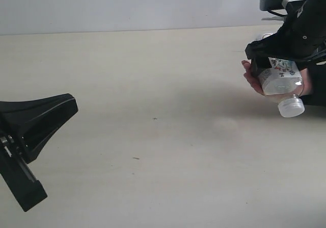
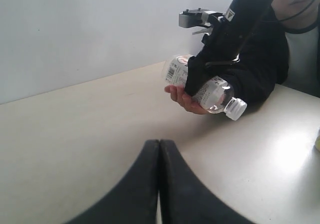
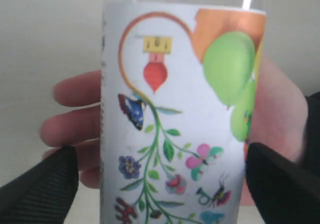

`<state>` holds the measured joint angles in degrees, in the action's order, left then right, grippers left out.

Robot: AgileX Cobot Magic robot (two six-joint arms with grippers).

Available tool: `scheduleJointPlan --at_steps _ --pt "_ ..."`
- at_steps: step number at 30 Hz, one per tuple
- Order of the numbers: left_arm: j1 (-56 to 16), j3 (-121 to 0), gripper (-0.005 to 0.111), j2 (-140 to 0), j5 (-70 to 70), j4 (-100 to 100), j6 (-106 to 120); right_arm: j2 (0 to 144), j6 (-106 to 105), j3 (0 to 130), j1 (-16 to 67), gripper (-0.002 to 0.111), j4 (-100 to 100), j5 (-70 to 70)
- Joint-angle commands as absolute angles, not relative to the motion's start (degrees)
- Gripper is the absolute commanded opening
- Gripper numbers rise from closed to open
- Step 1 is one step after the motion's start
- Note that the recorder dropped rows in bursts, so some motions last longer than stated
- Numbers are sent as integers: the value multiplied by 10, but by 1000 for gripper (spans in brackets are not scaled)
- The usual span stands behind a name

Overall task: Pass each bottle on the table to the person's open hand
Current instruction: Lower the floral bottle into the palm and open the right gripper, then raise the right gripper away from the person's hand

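Note:
A whitish bottle (image 1: 279, 80) with a white cap (image 1: 291, 106) and a flower-and-green-fruit label (image 3: 175, 114) lies across the person's open hand (image 1: 250, 77) at the far right of the table (image 1: 153, 85). My right gripper (image 1: 275, 62) straddles it from above. Its jaws are open, and one black finger (image 3: 55, 184) stands clear of the label with skin showing in the gap. The hand's fingers (image 3: 75, 126) cup the bottle (image 2: 210, 91) from behind. At the left, high over the table, my left gripper (image 1: 71, 103) is shut with nothing in it (image 2: 160, 143).
The person in a dark sleeve (image 2: 265, 58) sits at the table's far right corner. A small yellowish thing (image 2: 318, 141) pokes in at the edge of the left wrist view. A pale wall (image 1: 127, 3) runs behind the table.

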<state>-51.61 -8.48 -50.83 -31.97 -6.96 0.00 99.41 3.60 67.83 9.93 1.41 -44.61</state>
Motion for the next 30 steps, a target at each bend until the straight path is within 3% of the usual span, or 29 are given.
scheduleJointPlan --at_steps 1,18,24,26,28,30 --pt "-520 -82 1 -505 -324 -75 0 994 37 678 100 90 19 -439" --pt "-520 -82 1 -505 -324 -75 0 910 36 679 100 90 25 -436" --pt "-520 -82 1 -505 -324 -75 0 838 31 679 100 84 6 -438" --pt "-520 -82 1 -505 -324 -75 0 819 11 678 100 75 -24 -444" --pt "-520 -82 1 -505 -324 -75 0 808 -10 678 100 59 -64 -450" --pt "-520 -82 1 -505 -324 -75 0 796 -39 675 100 34 -108 -450"
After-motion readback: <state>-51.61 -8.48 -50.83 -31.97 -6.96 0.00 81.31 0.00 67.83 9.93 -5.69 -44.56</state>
